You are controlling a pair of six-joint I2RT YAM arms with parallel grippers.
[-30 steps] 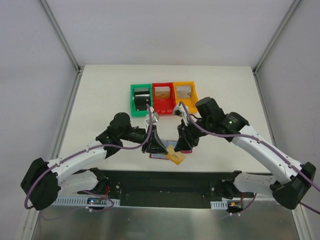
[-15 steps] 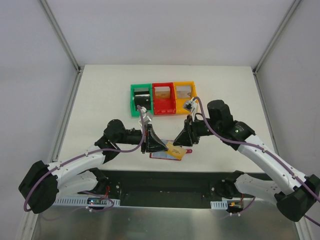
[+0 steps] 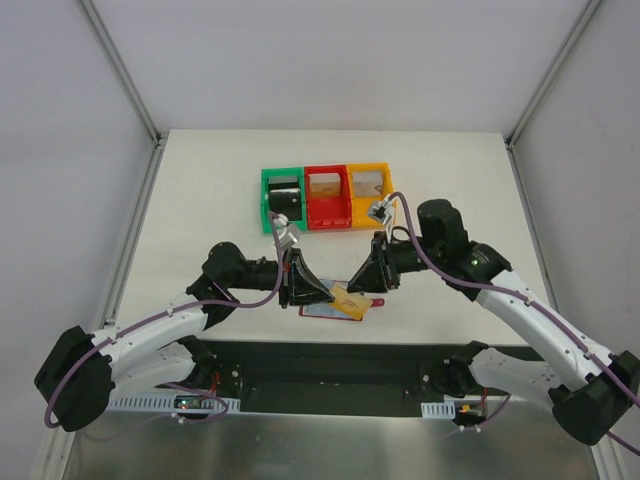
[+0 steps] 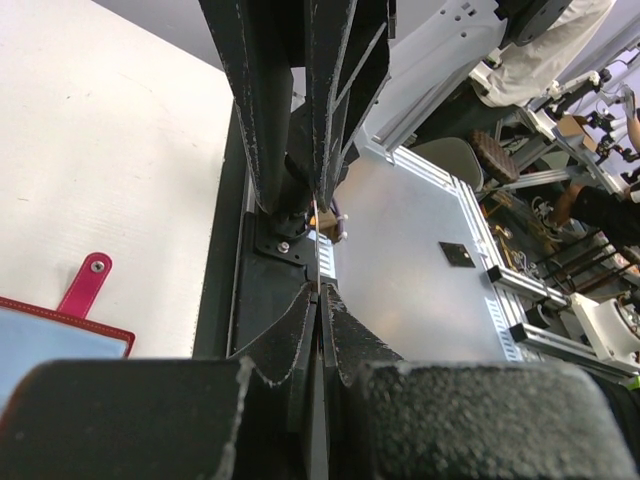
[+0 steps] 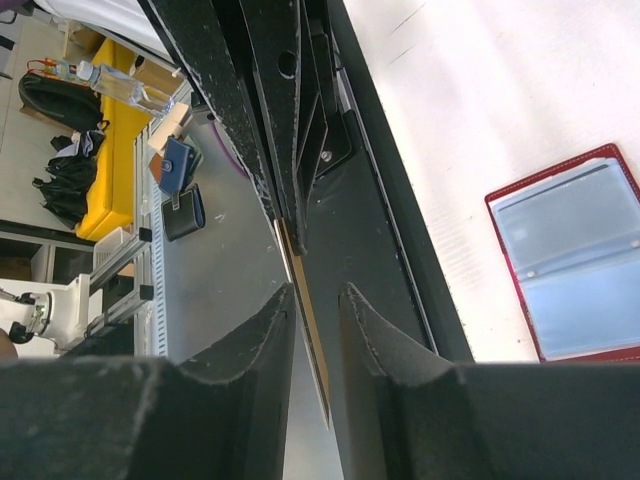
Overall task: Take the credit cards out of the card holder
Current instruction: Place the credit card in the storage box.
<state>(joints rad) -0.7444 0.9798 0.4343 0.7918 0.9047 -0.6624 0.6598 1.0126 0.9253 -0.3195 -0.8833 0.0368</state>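
Observation:
The card holder (image 3: 328,311) lies open on the table's near edge, grey-blue lining up; it also shows in the right wrist view (image 5: 577,263), and its corner with the red tab (image 4: 85,284) in the left wrist view. My left gripper (image 3: 324,293) is shut on a tan credit card (image 3: 347,299), held above the holder and seen edge-on between its pads (image 4: 322,300). My right gripper (image 3: 360,288) faces it, open, its jaws on either side of the card's free end (image 5: 312,335) without closing on it.
Green (image 3: 266,205), red (image 3: 327,222) and yellow (image 3: 388,195) bins stand in a row behind the arms. A black block (image 3: 284,198) sits in the green bin. The black base frame runs just beyond the table's near edge (image 4: 225,280).
The right arm rose slightly and turned its wrist, bringing its open jaws around the card's end. The left gripper kept holding the card almost still.

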